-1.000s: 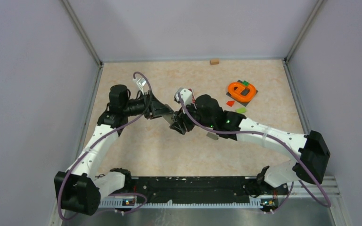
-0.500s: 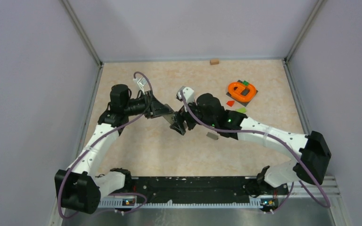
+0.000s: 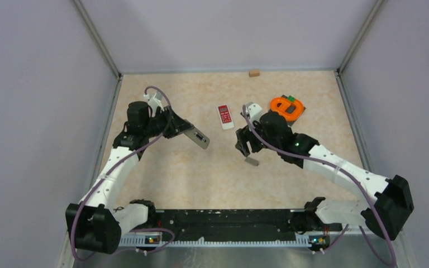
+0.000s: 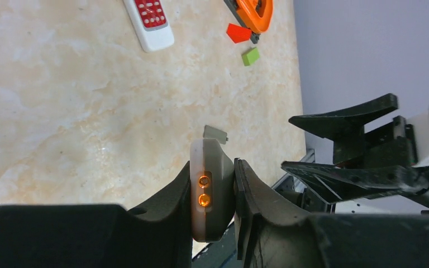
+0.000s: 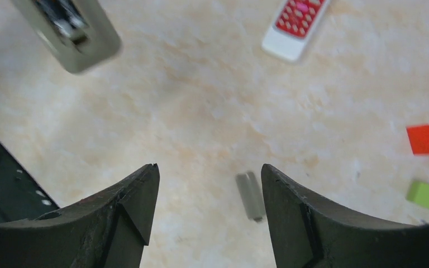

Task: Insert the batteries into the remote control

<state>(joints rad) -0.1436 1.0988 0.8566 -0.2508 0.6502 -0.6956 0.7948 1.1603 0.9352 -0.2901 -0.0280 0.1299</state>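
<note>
White remote cut by top edge, grey remote blurred, cropped

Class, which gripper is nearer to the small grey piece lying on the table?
Right. The right gripper hovers open over the grey piece; the left gripper, shut on a grey remote, is well off to its left.

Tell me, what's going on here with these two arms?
The left gripper is shut on a grey remote. The right gripper hangs open over a small grey piece lying on the table. A white remote with red buttons lies nearby, untouched.
</note>
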